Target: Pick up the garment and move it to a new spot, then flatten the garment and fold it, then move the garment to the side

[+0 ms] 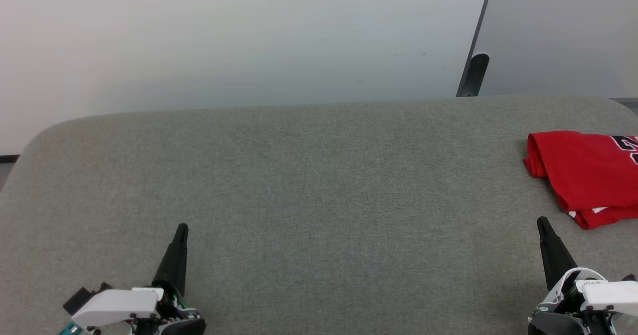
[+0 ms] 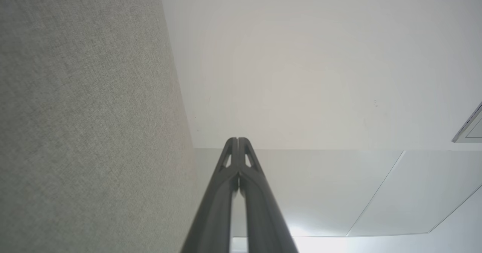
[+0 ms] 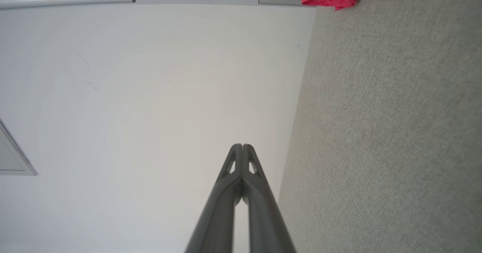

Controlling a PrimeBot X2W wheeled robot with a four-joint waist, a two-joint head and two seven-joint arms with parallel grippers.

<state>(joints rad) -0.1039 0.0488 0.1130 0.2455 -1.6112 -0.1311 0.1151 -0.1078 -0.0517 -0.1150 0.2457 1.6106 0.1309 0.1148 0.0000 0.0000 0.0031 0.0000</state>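
The folded bright red jersey with black lettering (image 1: 585,175) is located just ahead of the right gripper (image 1: 543,223), well apart from the left gripper (image 1: 182,228). Both grippers are fully closed and nothing is held.

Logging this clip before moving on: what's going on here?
Nothing is being handled right now. The red garment lies folded at the right side of the grey padded table, partly cut off by the head view's edge. The left gripper and right gripper sit low near the table's front, fingers shut and empty, both apart from the garment.
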